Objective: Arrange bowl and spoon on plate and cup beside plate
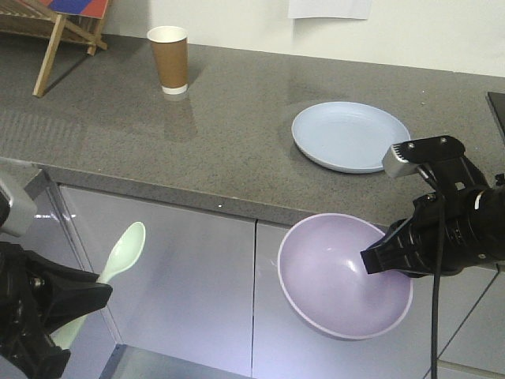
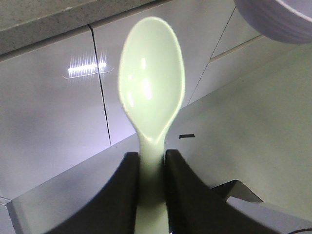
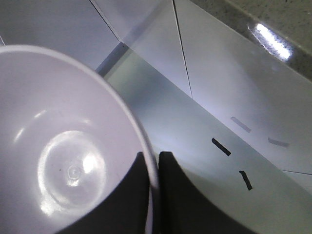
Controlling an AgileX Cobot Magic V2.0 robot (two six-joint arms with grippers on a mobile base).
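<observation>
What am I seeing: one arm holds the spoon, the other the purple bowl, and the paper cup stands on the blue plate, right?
Not quite. The front view shows the cup standing on the counter, well apart from the plate. The rest is right.

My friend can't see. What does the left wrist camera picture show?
The left claw pinches the handle of a mint-green spoon, its scoop pointing up. Behind it are pale cabinet doors, and the purple bowl peeks in at top right.
</observation>
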